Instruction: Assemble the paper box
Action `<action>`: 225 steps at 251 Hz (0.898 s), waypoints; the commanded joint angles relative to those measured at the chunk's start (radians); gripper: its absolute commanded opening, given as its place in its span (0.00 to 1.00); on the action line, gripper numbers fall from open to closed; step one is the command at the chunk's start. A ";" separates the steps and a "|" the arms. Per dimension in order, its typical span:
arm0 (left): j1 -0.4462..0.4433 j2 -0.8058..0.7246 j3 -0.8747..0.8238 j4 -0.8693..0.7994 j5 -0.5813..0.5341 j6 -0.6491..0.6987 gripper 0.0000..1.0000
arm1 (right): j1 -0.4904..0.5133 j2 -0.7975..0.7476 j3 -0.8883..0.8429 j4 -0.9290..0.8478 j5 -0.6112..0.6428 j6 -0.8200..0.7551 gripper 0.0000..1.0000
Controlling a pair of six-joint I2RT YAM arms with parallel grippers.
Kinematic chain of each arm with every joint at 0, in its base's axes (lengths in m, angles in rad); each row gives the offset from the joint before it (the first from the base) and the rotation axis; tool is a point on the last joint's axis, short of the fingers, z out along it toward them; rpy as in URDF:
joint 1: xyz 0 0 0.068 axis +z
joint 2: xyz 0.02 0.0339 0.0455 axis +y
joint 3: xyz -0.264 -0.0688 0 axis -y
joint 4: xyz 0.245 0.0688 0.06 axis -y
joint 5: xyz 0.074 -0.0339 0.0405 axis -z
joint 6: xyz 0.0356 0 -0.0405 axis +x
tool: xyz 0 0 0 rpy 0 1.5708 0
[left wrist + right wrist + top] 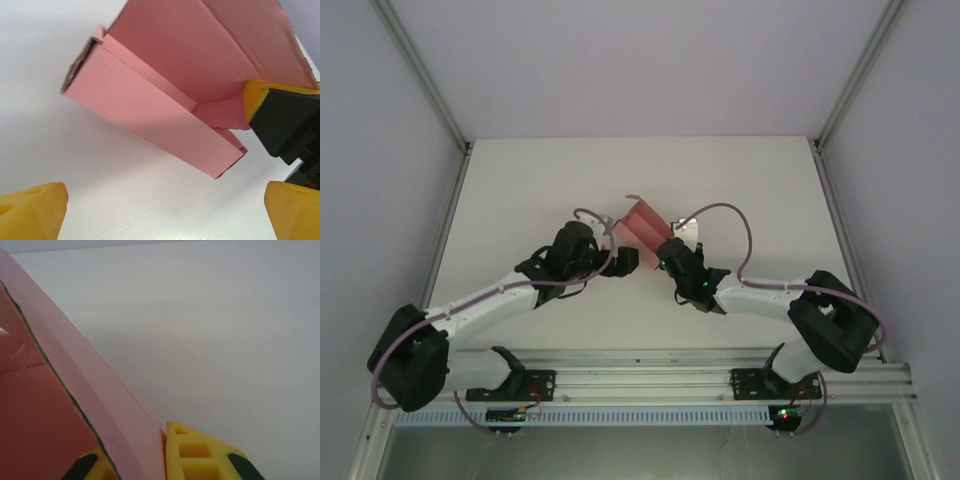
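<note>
The right gripper (142, 455) pinches one edge of the paper box (642, 222), its yellow fingers closed on the pink card. The left gripper (160, 215) stands wide apart just beside the box, holding nothing. The half-folded box, flaps splayed, tilts over the middle of the table (520, 190), midway between its left and right edges.

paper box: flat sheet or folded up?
Partly folded: the paper box has one long flap creased up into a side wall, the other panels spread open. The right gripper pinches its edge.
</note>
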 commanded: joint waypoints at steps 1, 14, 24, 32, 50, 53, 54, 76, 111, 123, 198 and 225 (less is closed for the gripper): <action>0.001 -0.074 0.020 -0.141 -0.058 -0.046 1.00 | 0.011 -0.003 -0.031 0.024 0.022 -0.098 0.10; 0.006 -0.107 0.034 -0.171 -0.065 -0.070 1.00 | 0.016 -0.002 -0.040 0.063 0.008 -0.166 0.10; 0.015 -0.132 0.047 -0.195 -0.074 -0.097 1.00 | 0.023 -0.001 -0.044 0.092 -0.009 -0.221 0.10; 0.027 -0.147 0.057 -0.210 -0.080 -0.124 1.00 | 0.028 -0.001 -0.048 0.107 -0.026 -0.264 0.10; 0.073 -0.174 0.076 -0.244 -0.058 -0.195 1.00 | 0.042 0.003 -0.042 0.116 -0.039 -0.334 0.09; 0.084 -0.177 0.077 -0.246 -0.048 -0.205 1.00 | 0.048 0.002 -0.045 0.118 -0.039 -0.344 0.09; 0.086 -0.178 0.078 -0.247 -0.046 -0.208 1.00 | 0.049 0.002 -0.045 0.119 -0.038 -0.348 0.09; 0.167 -0.186 0.095 -0.280 0.008 -0.276 1.00 | 0.087 0.009 -0.065 0.173 -0.037 -0.445 0.10; 0.313 -0.142 0.121 -0.301 0.131 -0.299 1.00 | 0.153 0.060 -0.118 0.339 -0.025 -0.607 0.09; 0.347 -0.116 0.133 -0.295 0.171 -0.301 1.00 | 0.174 0.083 -0.126 0.376 -0.028 -0.656 0.09; 0.393 0.140 0.180 -0.206 0.346 -0.236 1.00 | 0.226 0.206 -0.163 0.581 -0.015 -0.741 0.10; 0.397 0.248 0.184 -0.175 0.376 -0.206 0.94 | 0.227 0.199 -0.159 0.541 -0.049 -0.745 0.13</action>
